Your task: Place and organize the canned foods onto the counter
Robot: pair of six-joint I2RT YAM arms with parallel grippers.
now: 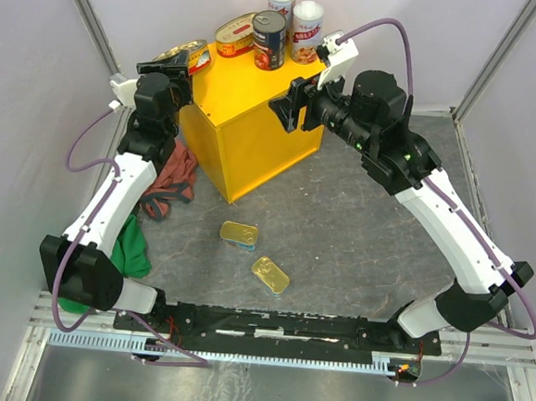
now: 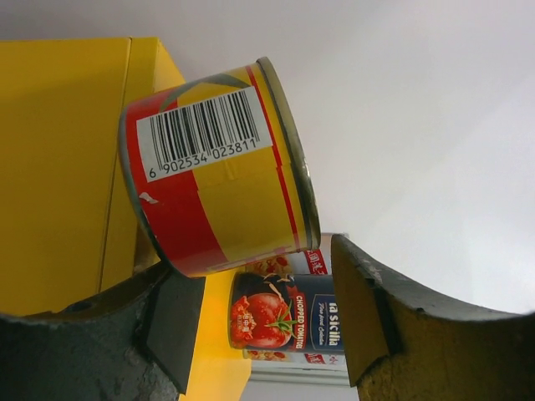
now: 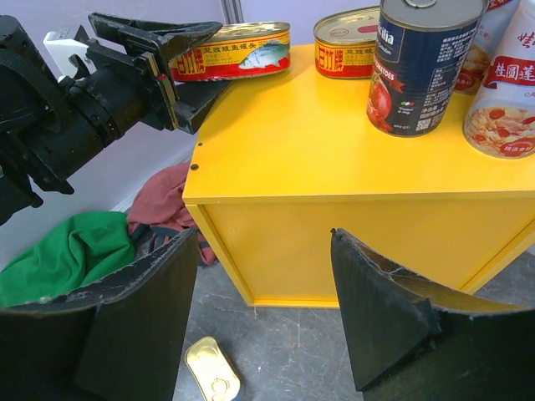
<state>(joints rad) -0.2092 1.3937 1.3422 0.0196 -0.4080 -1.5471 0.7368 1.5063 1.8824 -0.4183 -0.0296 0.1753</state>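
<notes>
The yellow counter (image 1: 253,148) (image 3: 334,142) carries two white-topped cylinders (image 1: 281,2) (image 1: 306,29), a dark tomato can (image 1: 269,39) (image 3: 422,67) and an oval gold tin (image 1: 235,33) (image 3: 347,42). A second oval tin (image 1: 194,57) (image 3: 230,50) (image 2: 217,167) lies at the top's left corner. My left gripper (image 1: 179,59) (image 2: 263,267) is open around it: one finger touches the tin, and a gap shows at the other. Two rectangular gold tins (image 1: 238,233) (image 1: 270,274) lie on the floor. My right gripper (image 1: 289,109) (image 3: 263,238) hangs open and empty before the counter's front.
A red cloth (image 1: 172,179) (image 3: 159,200) and a green cloth (image 1: 133,246) (image 3: 75,246) lie on the grey floor left of the counter, under the left arm. Pale walls close in the cell on three sides.
</notes>
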